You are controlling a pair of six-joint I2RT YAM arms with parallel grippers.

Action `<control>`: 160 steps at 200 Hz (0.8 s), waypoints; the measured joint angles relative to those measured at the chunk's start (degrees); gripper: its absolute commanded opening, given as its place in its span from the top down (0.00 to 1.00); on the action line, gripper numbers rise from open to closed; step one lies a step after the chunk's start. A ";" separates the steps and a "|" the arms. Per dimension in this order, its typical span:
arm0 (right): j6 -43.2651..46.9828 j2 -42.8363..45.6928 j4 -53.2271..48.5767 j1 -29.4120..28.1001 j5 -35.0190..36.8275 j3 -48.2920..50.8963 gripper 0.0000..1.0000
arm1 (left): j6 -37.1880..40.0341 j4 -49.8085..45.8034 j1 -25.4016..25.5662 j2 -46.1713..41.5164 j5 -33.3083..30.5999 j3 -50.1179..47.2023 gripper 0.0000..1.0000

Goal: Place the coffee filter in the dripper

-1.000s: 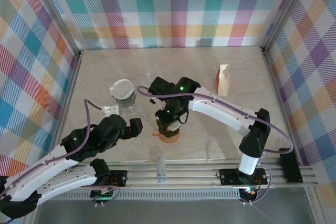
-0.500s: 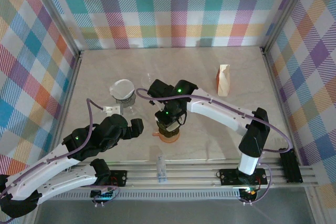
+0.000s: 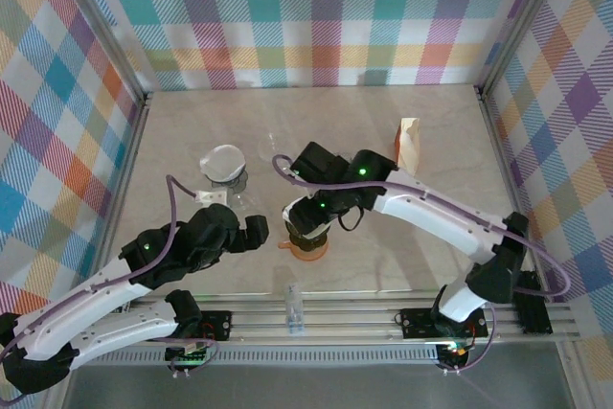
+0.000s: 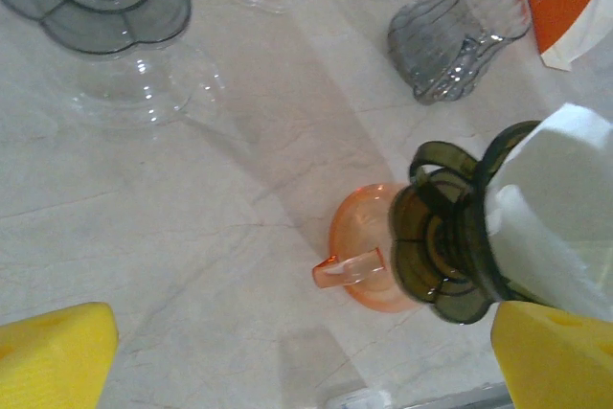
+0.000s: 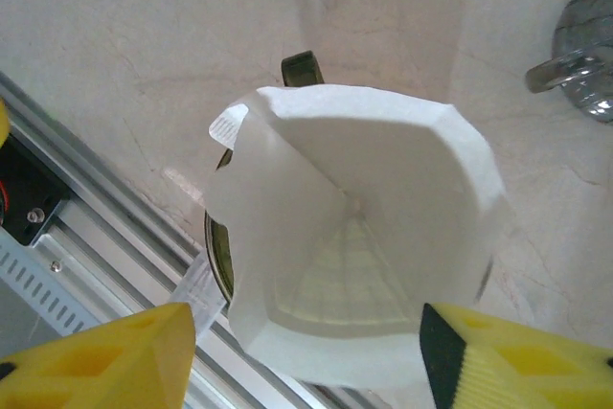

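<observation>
A white paper coffee filter [image 5: 354,227] stands open as a cone inside the dark olive dripper [image 4: 445,251], its edges rising above the rim [image 5: 218,246]. The dripper rests on an orange cup [image 4: 369,265] near the table's front middle [image 3: 308,252]. My right gripper [image 5: 306,361] hovers right over the filter, open, with a yellow finger off each side of the paper and nothing held. In the top view the right gripper [image 3: 311,213] covers the dripper. My left gripper [image 4: 302,361] is open and empty, just left of the cup [image 3: 251,234].
A grey dripper [image 3: 223,165] holding a filter stands at the back left. A ribbed grey glass [image 4: 450,35] lies behind the cup. An orange coffee bag [image 3: 410,146] stands at the right. The front rail [image 3: 295,306] is close.
The right gripper's jaws have opened and let go of the filter, which stays in the dripper. The right arm has shifted a little to the right. The left gripper has edged slightly closer.
</observation>
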State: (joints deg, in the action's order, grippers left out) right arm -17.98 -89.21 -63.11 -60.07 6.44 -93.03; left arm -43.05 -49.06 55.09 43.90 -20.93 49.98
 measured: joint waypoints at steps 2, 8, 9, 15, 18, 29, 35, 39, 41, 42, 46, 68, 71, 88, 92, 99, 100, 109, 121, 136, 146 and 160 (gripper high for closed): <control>-0.11 0.26 0.07 0.00 0.20 0.17 0.34 | 0.13 0.15 0.00 0.28 0.17 0.28 0.03; -0.46 1.40 0.55 0.00 0.90 1.09 0.34 | 0.61 0.61 0.00 1.25 0.66 1.03 0.05; -0.59 1.70 0.61 0.02 1.07 1.33 0.34 | 0.63 0.70 0.00 1.40 0.72 1.14 0.05; -0.90 2.80 0.94 0.11 1.79 2.27 0.34 | 1.14 1.38 0.00 2.36 1.22 1.88 0.08; -1.11 3.34 1.09 0.20 2.08 2.73 0.34 | 1.18 1.68 0.00 2.89 1.53 2.27 0.10; -1.77 5.35 1.84 0.90 3.15 4.70 0.34 | 2.45 2.82 -0.02 5.27 2.78 3.85 0.13; -2.21 6.38 2.38 1.18 3.54 5.86 0.34 | 3.17 3.50 -0.04 6.88 3.61 4.98 0.16; -2.49 7.21 2.75 1.44 3.76 6.78 0.35 | 3.32 3.80 -0.04 7.78 4.07 5.49 0.18; -2.60 7.48 2.84 1.57 3.89 7.08 0.35 | 3.82 4.17 -0.04 8.59 4.50 6.03 0.19; -2.62 7.76 2.91 1.73 4.00 7.39 0.35 | 3.85 4.31 -0.04 8.79 4.52 6.16 0.19; -2.82 8.26 3.08 2.03 4.22 8.00 0.35 | 4.20 4.87 -0.04 10.16 5.25 6.88 0.21; -4.13 11.21 4.04 3.96 5.22 11.69 0.35 | 6.21 6.19 -0.04 17.16 7.69 10.32 0.29; -4.33 11.54 4.09 4.17 5.35 12.15 0.35 | 6.43 6.23 -0.04 18.08 7.93 10.69 0.30; -5.16 13.05 4.70 5.07 5.77 14.40 0.35 | 7.61 6.12 -0.04 22.10 8.98 12.24 0.35; -5.35 13.42 4.81 5.16 5.79 15.04 0.35 | 7.69 6.10 -0.04 23.06 9.14 12.50 0.36; -5.53 13.84 4.94 5.25 5.77 15.78 0.35 | 7.98 5.84 -0.04 24.17 9.38 12.87 0.39; -5.57 13.90 4.94 5.25 5.77 15.85 0.35 | 8.00 5.81 -0.04 24.26 9.42 12.90 0.39; -5.64 14.19 5.11 5.38 5.75 16.46 0.35 | 8.15 5.46 -0.04 25.35 9.42 13.27 0.43; -5.75 14.40 5.44 5.44 5.70 16.90 0.35 | 8.35 4.87 -0.04 26.12 9.38 13.64 0.46; -5.77 14.43 5.84 5.79 5.49 17.14 0.37 | 8.46 4.04 -0.04 26.03 9.35 13.73 0.52; -5.75 14.43 6.25 5.92 5.16 17.20 0.38 | 8.39 3.58 -0.04 25.99 9.33 13.73 0.54; -5.60 14.43 6.97 6.16 4.70 17.22 0.40 | 8.35 2.67 -0.04 25.99 9.35 13.73 0.56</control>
State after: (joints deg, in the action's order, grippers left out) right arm -23.57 -74.78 -56.14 -53.91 11.14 -75.81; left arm -34.70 -46.39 55.05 69.89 -11.57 63.70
